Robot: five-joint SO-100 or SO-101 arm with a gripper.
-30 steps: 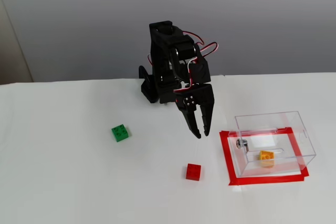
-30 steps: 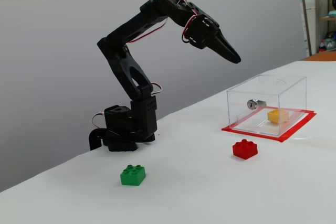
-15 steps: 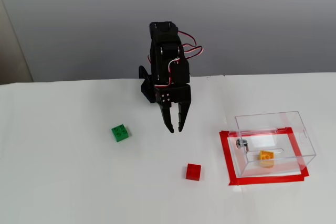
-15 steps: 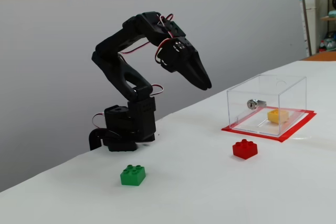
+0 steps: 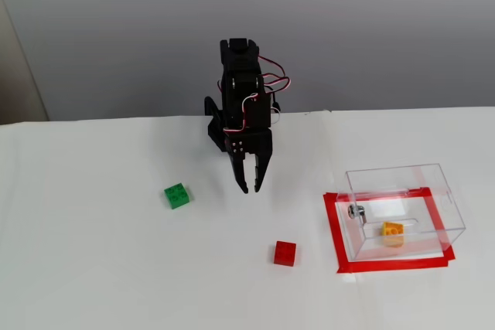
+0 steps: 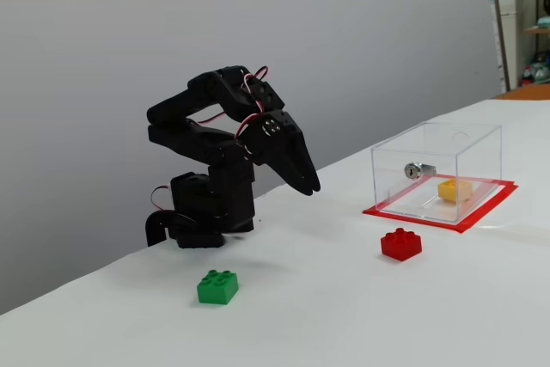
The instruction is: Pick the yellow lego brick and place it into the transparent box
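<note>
The yellow lego brick (image 5: 393, 233) (image 6: 455, 189) lies inside the transparent box (image 5: 402, 177) (image 6: 478, 141), on its floor near the metal knob (image 5: 355, 211) (image 6: 415, 170). The box stands on a red tape rectangle at the right of the white table. My black gripper (image 5: 250, 185) (image 6: 309, 186) hangs folded near the arm's base, fingertips pointing down, jaws closed and holding nothing. It is well to the left of the box in both fixed views.
A green brick (image 5: 177, 195) (image 6: 217, 287) lies left of the gripper and a red brick (image 5: 285, 253) (image 6: 400, 244) lies between the gripper and the box, nearer the front edge. The red tape (image 5: 334, 229) (image 6: 468, 221) frames the box. A grey wall stands behind.
</note>
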